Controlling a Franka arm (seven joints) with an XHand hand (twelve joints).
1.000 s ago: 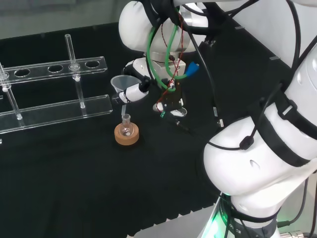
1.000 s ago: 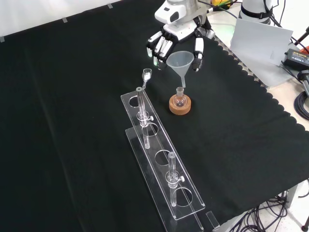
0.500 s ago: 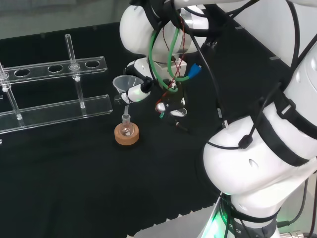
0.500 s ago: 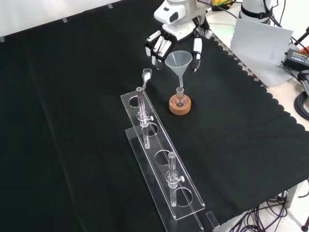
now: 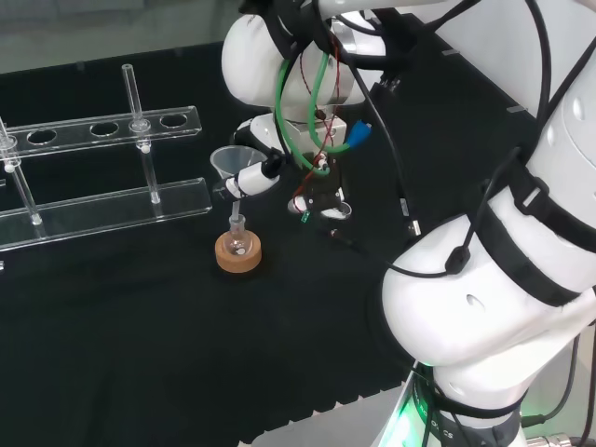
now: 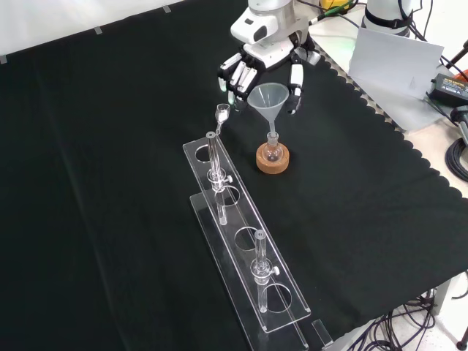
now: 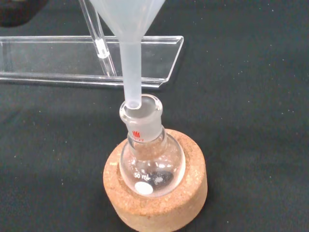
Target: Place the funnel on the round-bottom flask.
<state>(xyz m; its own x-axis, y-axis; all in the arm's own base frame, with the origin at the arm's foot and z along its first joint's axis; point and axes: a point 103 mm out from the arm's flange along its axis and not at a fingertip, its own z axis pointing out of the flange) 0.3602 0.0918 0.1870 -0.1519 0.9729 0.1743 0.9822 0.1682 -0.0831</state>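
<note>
A translucent funnel [image 6: 268, 98] hangs upright, pinched at its cone between the fingers [image 6: 235, 73] and thumb of the hand [image 6: 265, 53]. Right below it a small round-bottom flask [image 6: 273, 151] stands in a cork ring [image 6: 272, 164]. In the wrist view the funnel's stem [image 7: 130, 63] ends at the flask's mouth, close to one side of the rim of the flask [image 7: 152, 162] on the cork ring [image 7: 159, 205]. In the head view the hand [image 5: 253, 175] holds the funnel [image 5: 226, 160] over the flask [image 5: 237, 233].
A long clear test-tube rack [image 6: 245, 248] with upright tubes lies just left of the flask in the front view. A small clear scoop [image 6: 222, 112] lies by the rack's far end. The cloth's scalloped edge [image 6: 395, 139] runs at the right.
The hand has moved the funnel slightly left in the front view and lowered it, so the stem's tip now reaches the flask's mouth.
</note>
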